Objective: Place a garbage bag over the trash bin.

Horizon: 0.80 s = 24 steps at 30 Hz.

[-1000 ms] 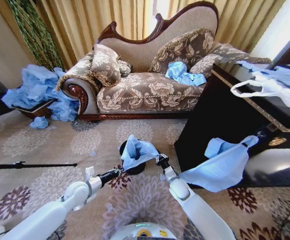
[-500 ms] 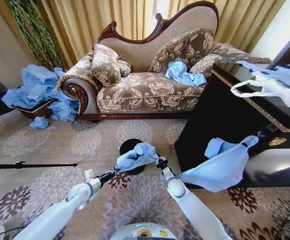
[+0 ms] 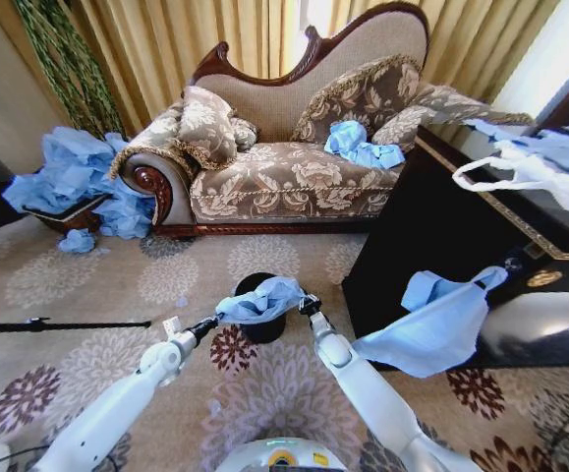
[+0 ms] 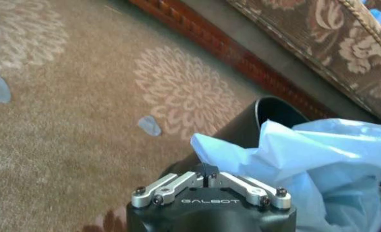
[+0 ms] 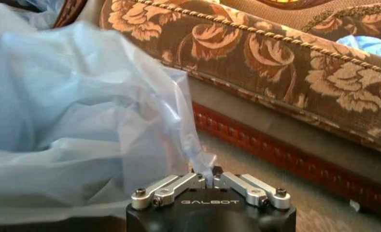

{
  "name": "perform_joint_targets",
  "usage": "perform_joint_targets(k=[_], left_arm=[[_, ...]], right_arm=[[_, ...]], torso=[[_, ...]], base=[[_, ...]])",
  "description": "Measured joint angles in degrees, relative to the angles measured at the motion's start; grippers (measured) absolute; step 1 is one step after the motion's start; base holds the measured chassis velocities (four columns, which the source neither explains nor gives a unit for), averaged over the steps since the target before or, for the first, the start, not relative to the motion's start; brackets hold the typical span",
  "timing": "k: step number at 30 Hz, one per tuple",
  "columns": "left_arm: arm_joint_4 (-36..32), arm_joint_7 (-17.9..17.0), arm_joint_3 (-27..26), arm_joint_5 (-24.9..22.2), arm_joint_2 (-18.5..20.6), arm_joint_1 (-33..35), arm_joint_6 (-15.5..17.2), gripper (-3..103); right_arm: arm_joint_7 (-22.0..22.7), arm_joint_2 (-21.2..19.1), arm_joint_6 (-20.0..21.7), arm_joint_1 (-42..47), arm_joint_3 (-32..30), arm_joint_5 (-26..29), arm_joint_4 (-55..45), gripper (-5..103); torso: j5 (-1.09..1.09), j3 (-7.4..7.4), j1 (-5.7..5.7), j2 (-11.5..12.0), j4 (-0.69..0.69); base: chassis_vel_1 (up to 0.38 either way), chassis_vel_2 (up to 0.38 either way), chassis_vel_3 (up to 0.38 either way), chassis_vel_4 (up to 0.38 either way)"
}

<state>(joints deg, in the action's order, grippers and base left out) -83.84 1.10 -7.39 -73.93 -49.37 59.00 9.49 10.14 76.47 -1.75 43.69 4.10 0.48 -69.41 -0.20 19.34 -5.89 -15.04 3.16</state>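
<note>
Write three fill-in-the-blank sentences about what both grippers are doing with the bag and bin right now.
1. The left gripper and right gripper each pinch an edge of the light-blue ____.
2. The garbage bag is stretched above the black ____.
3. The trash bin stands on the patterned ____.

Missing words: garbage bag; trash bin; carpet

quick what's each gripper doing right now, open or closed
Left gripper: closed on the garbage bag, over the trash bin.
Right gripper: closed on the same bag's other edge.
</note>
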Motion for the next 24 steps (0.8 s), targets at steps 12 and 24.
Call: perform_joint_targets(k=[12, 24], left_arm=[[3.82, -3.77, -0.48, -0.2, -4.99, -1.73, -0.54, 0], [1.66, -4.56, -3.39, -1.1, -5.6, -2.28, -0.86, 0]], right_arm=[[-1.06, 3.56, -0.72, -3.92, -0.47, -0.54, 6.72, 0], [-3.31, 3.39, -2.7, -6.79, -1.01, 0.35, 8.05, 0]], torso=[[0.0, 0.0, 0.0, 0.0, 0.01], [0.0, -0.01, 0.01, 0.0, 0.0]], base=[[0.0, 0.0, 0.0, 0.0], [0.0, 0.0, 0.0, 0.0]])
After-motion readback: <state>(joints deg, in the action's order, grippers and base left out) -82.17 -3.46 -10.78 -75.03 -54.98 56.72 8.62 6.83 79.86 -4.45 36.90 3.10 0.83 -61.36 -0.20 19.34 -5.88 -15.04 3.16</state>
